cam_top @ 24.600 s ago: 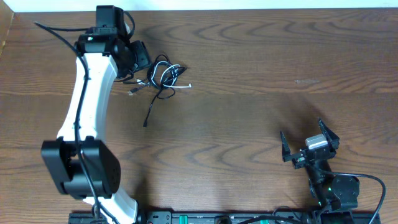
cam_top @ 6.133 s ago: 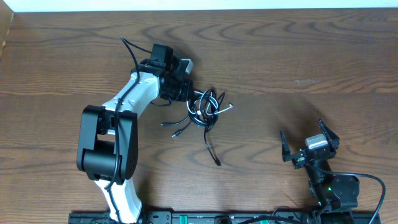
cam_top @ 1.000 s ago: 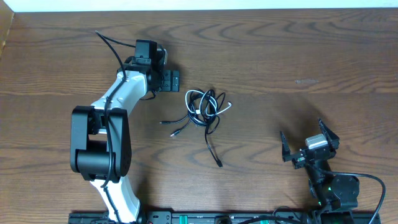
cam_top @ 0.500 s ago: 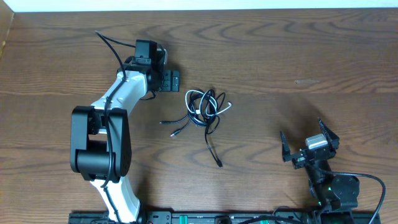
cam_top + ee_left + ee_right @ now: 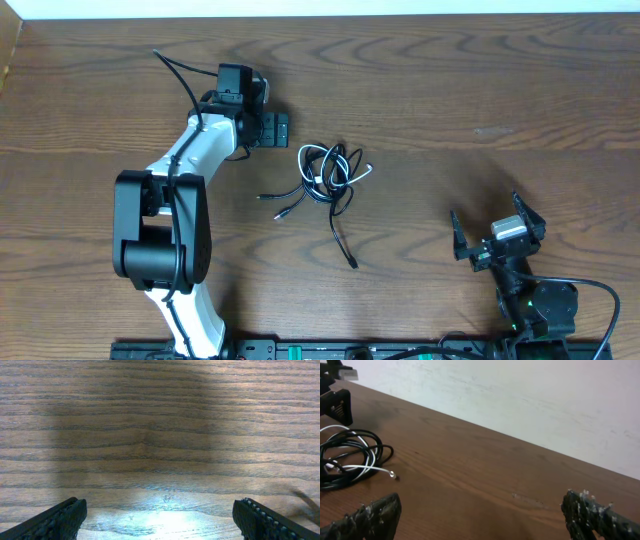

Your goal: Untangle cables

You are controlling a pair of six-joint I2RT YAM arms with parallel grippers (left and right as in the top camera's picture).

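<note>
FYI cable bundle (image 5: 328, 172) sits mid-surface (image 5: 450, 90): thin black + white leads, loosely coiled and crossed over each other. Expect it to be light and floppy w/ no real stiffness. Jacket prob slick, so pinch firmly. Nothing pins it down, so pulling one strand will likely drag the whole knot along.

Best grab pts imo are the free ends, not the coil:
- long black tail (image 5: 343, 243) running toward the near edge
- short plug ends (image 5: 275, 206) sticking out on the left
- white tip (image 5: 366, 169) on the right

Take a tail close to the knot w/ one arm and hold the coil w/ the other.

L side: left fingers (image 5: 278, 129) are spread wide, holding nothing. Left wrist cam shows only bare wood between them. The bundle lies near them, to their right and a bit closer to the base, no contact.

R side: right fingers (image 5: 457, 240) are also spread and empty, well apart from the bundle to their left. Right wrist cam picks up the cable bundle (image 5: 347, 457) at far frame left.
</note>
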